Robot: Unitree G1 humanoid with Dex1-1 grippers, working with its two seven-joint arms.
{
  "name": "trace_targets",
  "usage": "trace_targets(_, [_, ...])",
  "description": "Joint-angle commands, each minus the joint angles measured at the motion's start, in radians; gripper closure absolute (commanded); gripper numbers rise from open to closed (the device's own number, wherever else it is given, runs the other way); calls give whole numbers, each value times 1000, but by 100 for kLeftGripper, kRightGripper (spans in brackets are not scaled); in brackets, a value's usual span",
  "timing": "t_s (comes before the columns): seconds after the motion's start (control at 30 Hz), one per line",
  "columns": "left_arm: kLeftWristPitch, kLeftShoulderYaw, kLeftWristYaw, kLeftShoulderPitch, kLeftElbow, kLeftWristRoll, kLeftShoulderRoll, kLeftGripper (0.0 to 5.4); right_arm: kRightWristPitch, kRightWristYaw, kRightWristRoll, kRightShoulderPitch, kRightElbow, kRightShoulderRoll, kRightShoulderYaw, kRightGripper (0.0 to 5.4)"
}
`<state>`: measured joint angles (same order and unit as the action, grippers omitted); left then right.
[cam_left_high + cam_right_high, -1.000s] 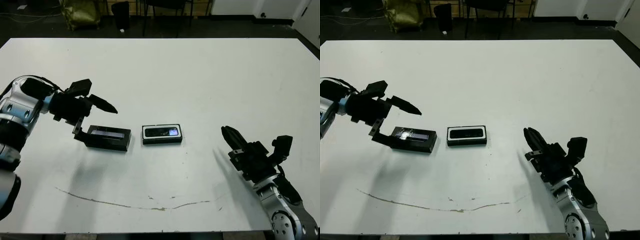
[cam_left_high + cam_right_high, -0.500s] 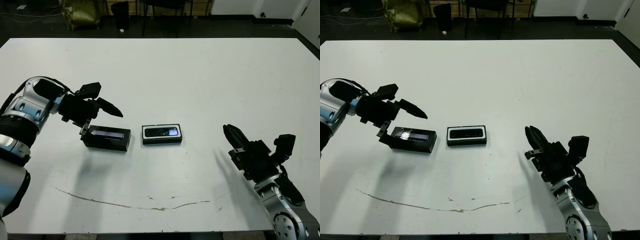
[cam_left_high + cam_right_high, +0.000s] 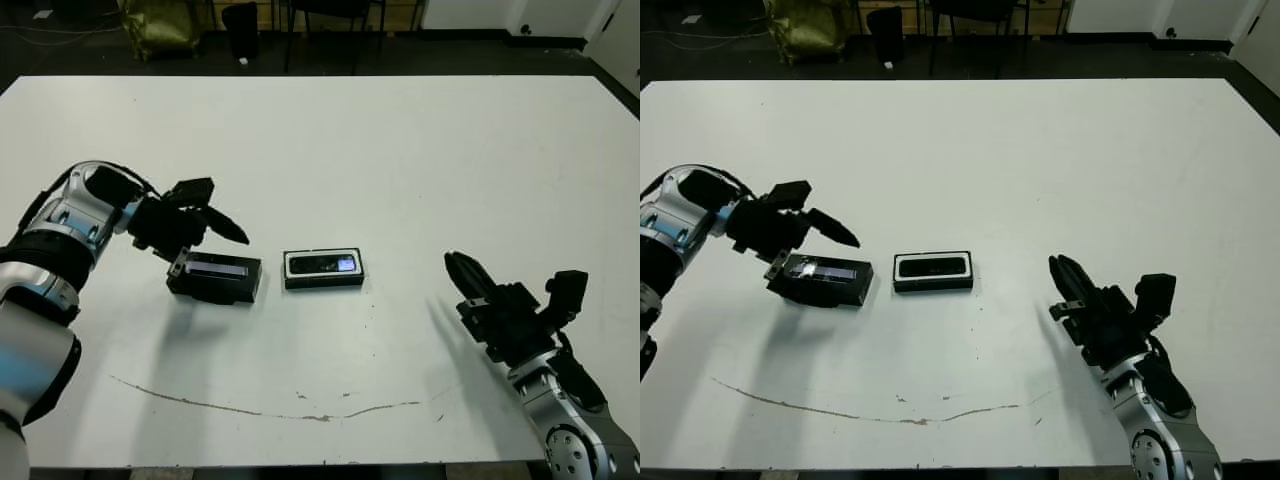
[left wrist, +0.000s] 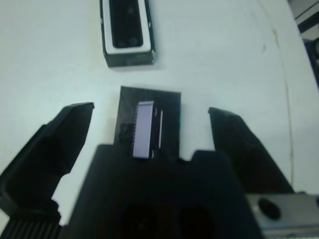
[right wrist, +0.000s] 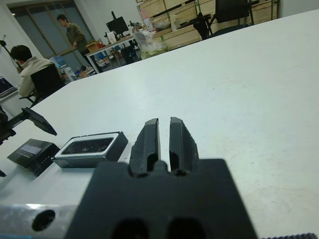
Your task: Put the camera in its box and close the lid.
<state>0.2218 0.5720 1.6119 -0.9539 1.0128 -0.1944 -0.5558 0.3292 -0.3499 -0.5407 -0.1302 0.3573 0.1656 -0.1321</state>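
From the left eye view I saw my left end effector [image 3: 200, 235] spread wide, its fingers splayed over the left end of the lid [image 3: 216, 277], holding nothing that I could make out; whether the lower finger touched the lid I could not tell. The lid lay flat on the white surface [image 3: 400, 150], its pale stripe facing up. Just beside it, to its right and apart from it by a narrow gap, sat the box [image 3: 323, 269] with the camera [image 3: 322, 264] lying in its white-lined inside, a bluish glint at the camera's right end. My right end effector [image 3: 466, 275] hung low near the front right of the surface, well apart from the box, its fingers pressed close together and empty. The far half of the surface was bare, with wide room between the box and the right arm; a thin brownish line [image 3: 270, 408] ran along the front edge.

In the left wrist view the two fingers [image 4: 55, 149] stood far apart on either side of the lid's near end, the lavender stripe between them, and the box with the camera lay beyond.

In the right wrist view the fingers [image 5: 147, 139] ran nearly parallel with only a slit between them, gripping nothing; the box and lid sat off to one side, and two people [image 5: 27, 67] showed in the room beyond the surface
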Motion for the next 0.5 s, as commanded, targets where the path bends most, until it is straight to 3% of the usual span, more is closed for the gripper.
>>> trace_targets(0.03, [3, 13, 3, -17, 20, 24, 10, 2, -11, -13, 3, -11, -28, 1, -1, 540])
trace_targets(0.5, [31, 6, 3, -28, 79, 113, 31, 2, -2, -8, -2, -17, -17, -1, 1, 540])
